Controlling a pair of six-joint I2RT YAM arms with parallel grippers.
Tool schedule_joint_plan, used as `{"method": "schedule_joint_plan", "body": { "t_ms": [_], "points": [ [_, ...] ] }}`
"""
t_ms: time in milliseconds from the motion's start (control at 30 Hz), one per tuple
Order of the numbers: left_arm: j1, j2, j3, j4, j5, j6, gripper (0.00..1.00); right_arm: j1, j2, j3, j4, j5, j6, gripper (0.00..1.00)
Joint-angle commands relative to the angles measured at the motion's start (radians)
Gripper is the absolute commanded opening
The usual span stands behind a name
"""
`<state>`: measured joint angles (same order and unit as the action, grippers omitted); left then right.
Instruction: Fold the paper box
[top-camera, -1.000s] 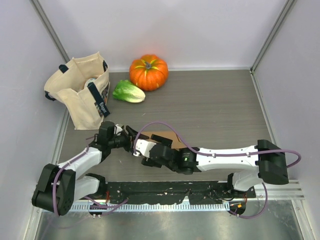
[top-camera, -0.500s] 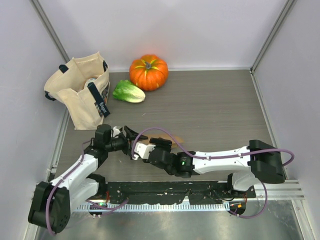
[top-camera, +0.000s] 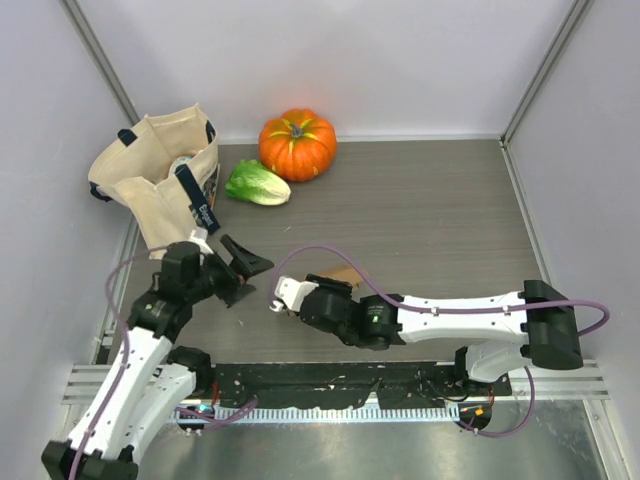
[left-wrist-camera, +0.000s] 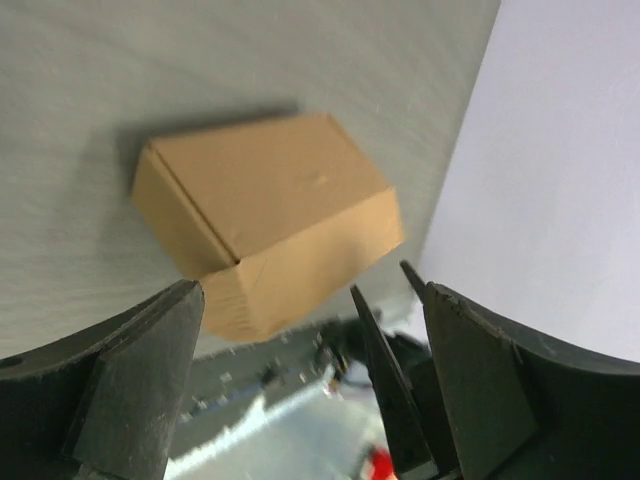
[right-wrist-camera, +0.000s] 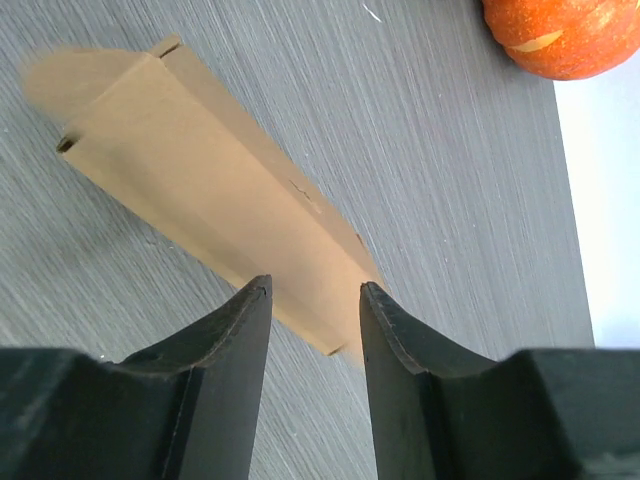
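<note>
Pulling back toward the tote (top-camera: 160, 195), the left gripper (left-wrist-camera: 300, 290) has let go, its jaws wide apart and empty. The box (left-wrist-camera: 270, 200) lies not fully closed on the table (top-camera: 430, 210), between the arms. The right gripper (right-wrist-camera: 315, 300) has shifted little, jaws slightly parted over the box's end, not clamped. Folding isn't done yet.

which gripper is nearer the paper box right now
Right. The right gripper hovers just over the paper box, its fingertips at the box's near edge without gripping it. The left gripper is open, off to the box's left and clear of it.
</note>
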<state>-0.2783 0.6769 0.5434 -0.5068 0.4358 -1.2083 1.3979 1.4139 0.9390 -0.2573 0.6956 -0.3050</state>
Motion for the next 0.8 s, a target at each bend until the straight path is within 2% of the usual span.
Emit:
{"method": "schedule_joint_plan", "body": {
  "t_ms": [0,67,167,233,300,333,367,400,433,467,533,567,633,700,767],
  "points": [
    [0.007,-0.102,0.202,-0.315,-0.386,0.259,0.95,-0.022,-0.017,0.170,-0.281,-0.095,0.113,0.46],
    [0.007,-0.149,0.234,-0.329,-0.461,0.286,0.95,-0.045,0.019,0.239,-0.382,-0.145,0.130,0.46],
    [0.007,-0.165,0.222,-0.302,-0.470,0.305,0.92,-0.080,0.091,0.291,-0.398,-0.211,0.155,0.49],
    [0.007,-0.152,0.204,-0.267,-0.373,0.323,0.85,-0.129,0.112,0.294,-0.369,-0.245,0.173,0.52],
    [0.005,-0.114,0.164,-0.207,-0.256,0.340,0.85,-0.178,0.106,0.302,-0.309,-0.199,0.226,0.65],
    [0.007,-0.093,0.152,-0.194,-0.221,0.346,0.88,-0.224,0.105,0.313,-0.307,-0.205,0.374,0.70],
    [0.007,-0.061,0.127,-0.184,-0.185,0.348,0.91,-0.279,0.111,0.326,-0.345,-0.246,0.453,0.73],
    [0.005,0.002,0.113,-0.176,-0.149,0.336,0.94,-0.407,0.111,0.325,-0.371,-0.302,0.542,0.74],
    [0.005,0.042,0.099,-0.167,-0.053,0.328,0.95,-0.451,0.105,0.298,-0.379,-0.359,0.623,0.74],
    [0.004,0.076,0.055,-0.118,-0.007,0.313,0.96,-0.495,0.067,0.258,-0.340,-0.490,0.642,0.74],
    [0.004,0.145,-0.008,-0.035,0.099,0.242,0.96,-0.592,-0.001,0.091,-0.240,-0.612,0.656,0.77],
    [0.001,0.156,-0.073,0.053,0.116,0.218,0.95,-0.626,-0.028,0.039,-0.149,-0.792,0.673,0.80],
    [-0.005,0.171,-0.152,0.187,0.150,0.143,0.93,-0.735,-0.087,-0.089,-0.064,-0.928,0.685,0.80],
    [-0.012,0.170,-0.180,0.238,0.136,0.115,0.92,-0.799,-0.096,-0.162,0.010,-1.067,0.693,0.80],
    [-0.018,0.162,-0.210,0.301,0.127,0.090,0.93,-0.874,-0.093,-0.201,0.090,-1.149,0.717,0.75]
  ]
}}
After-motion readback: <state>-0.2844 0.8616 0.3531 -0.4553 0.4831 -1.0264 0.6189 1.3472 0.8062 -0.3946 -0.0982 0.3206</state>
